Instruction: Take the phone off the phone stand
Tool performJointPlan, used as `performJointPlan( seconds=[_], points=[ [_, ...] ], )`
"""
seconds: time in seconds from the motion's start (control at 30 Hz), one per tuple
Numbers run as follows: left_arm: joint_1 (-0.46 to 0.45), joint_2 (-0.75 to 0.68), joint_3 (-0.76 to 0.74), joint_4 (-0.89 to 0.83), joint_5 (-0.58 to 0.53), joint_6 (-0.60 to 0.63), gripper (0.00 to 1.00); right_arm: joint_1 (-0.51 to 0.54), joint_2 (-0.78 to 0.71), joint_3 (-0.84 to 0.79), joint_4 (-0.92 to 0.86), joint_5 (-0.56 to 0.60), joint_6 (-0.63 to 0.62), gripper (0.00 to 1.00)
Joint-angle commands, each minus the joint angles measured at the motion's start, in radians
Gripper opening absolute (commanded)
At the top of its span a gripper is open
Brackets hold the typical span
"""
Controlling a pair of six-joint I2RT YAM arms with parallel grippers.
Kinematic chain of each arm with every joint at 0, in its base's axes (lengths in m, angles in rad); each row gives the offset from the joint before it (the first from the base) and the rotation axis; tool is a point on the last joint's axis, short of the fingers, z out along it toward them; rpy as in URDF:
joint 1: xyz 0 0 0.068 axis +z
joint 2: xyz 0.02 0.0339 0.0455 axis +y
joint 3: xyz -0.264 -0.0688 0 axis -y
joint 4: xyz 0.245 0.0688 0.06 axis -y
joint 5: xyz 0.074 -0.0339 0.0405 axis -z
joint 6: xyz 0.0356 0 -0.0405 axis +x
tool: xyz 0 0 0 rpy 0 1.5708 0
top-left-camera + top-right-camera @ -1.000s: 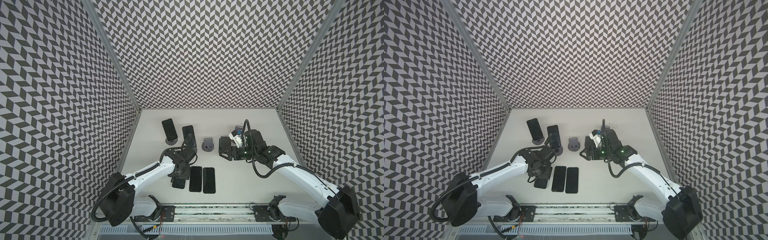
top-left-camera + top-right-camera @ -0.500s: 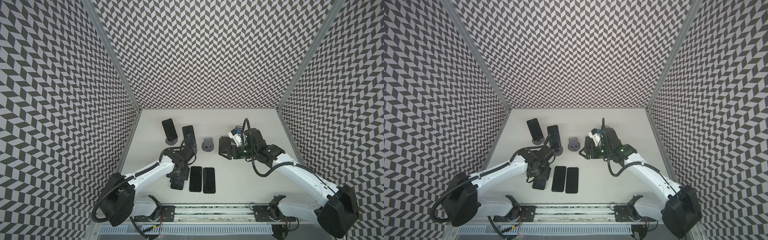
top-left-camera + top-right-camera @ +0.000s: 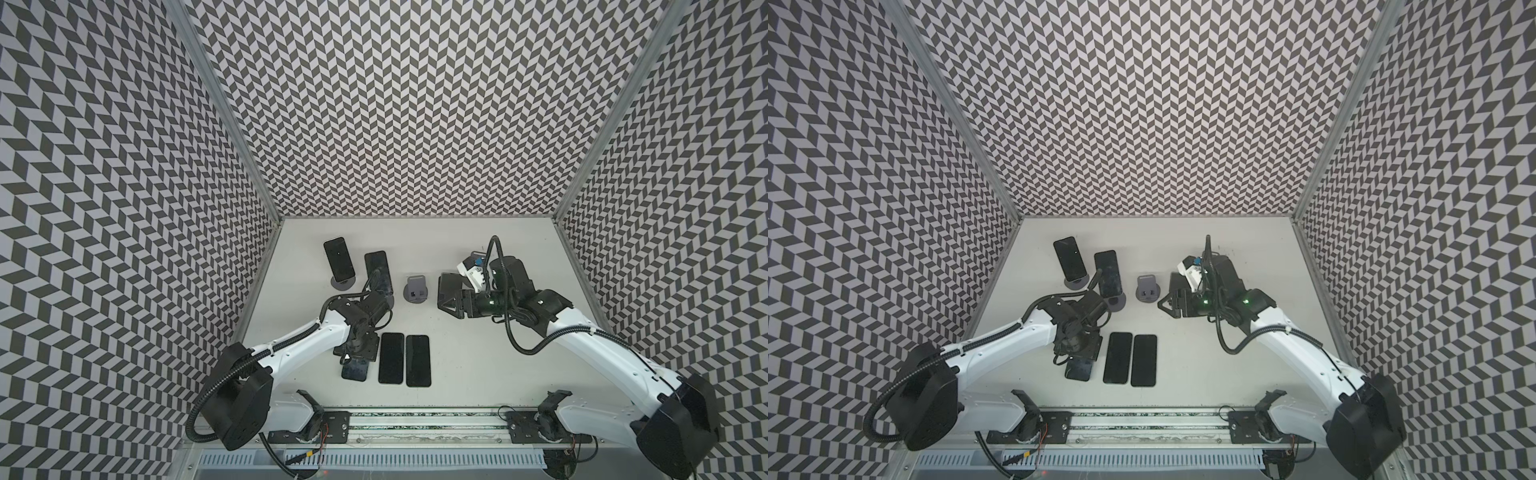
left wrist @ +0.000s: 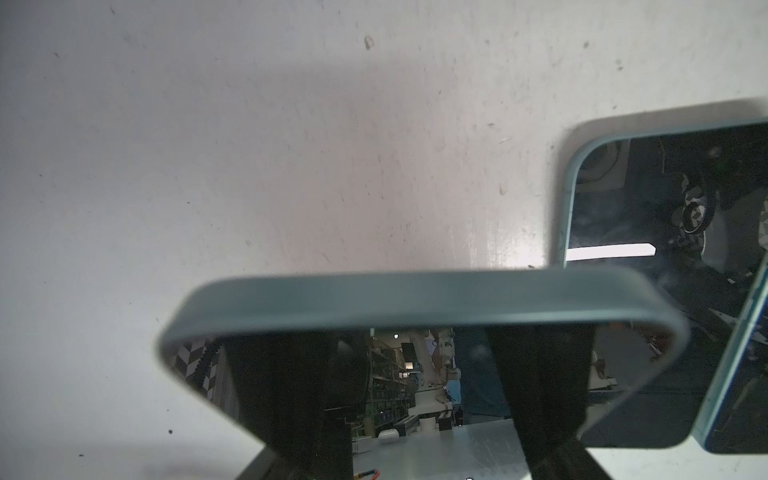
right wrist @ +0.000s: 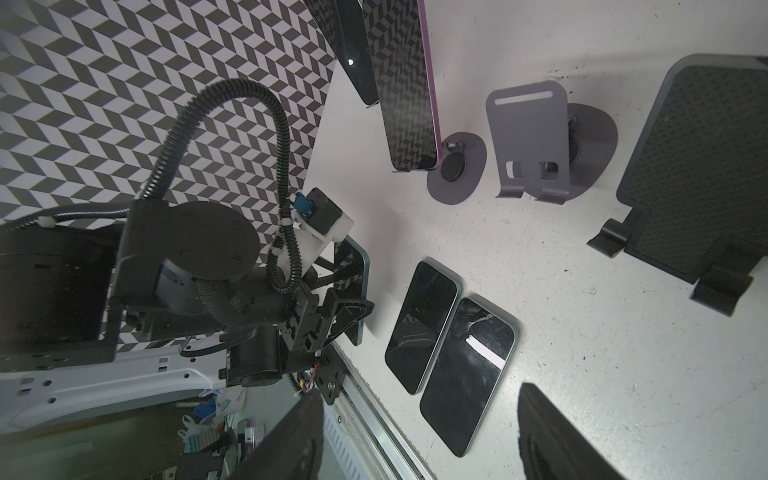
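Observation:
My left gripper is shut on a dark phone with a teal rim, held tilted just above the table, left of two phones lying flat. In the right wrist view that phone shows edge-on. At the back left two more phones lean on round-based stands. An empty grey phone stand is at mid-table. My right gripper is open and empty beside it.
Two black phones lie side by side near the front. A larger dark stand sits by my right gripper. Patterned walls close in left, back and right; a metal rail runs along the front.
My left gripper has carried its phone slightly toward the front edge and lower, next to the flat phones. The right arm has stayed put.

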State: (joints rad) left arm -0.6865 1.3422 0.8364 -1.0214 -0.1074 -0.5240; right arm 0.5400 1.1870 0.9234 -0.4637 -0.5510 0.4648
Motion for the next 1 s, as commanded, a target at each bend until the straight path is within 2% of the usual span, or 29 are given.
performJointPlan(
  seconds=[0.0, 0.5, 0.6, 0.8, 0.97],
  points=[
    [0.007, 0.004, 0.035, -0.009, 0.006, 0.007, 0.63, 0.001, -0.025, -0.012, 0.035, -0.01, -0.005, 0.71],
    [0.022, 0.02, 0.061, -0.017, 0.072, -0.009, 0.63, 0.001, -0.038, -0.008, 0.031, -0.013, -0.028, 0.72],
    [0.024, 0.019, 0.057, -0.001, 0.099, -0.031, 0.63, 0.004, -0.034, 0.009, 0.056, -0.119, -0.077, 0.7],
    [0.027, 0.038, 0.059, 0.001, 0.091, -0.047, 0.63, 0.04, -0.021, 0.028, 0.021, -0.144, -0.135, 0.67],
    [0.026, 0.043, 0.049, 0.002, 0.091, -0.058, 0.63, 0.092, -0.025, 0.007, -0.016, -0.119, -0.164, 0.68]
  ],
)
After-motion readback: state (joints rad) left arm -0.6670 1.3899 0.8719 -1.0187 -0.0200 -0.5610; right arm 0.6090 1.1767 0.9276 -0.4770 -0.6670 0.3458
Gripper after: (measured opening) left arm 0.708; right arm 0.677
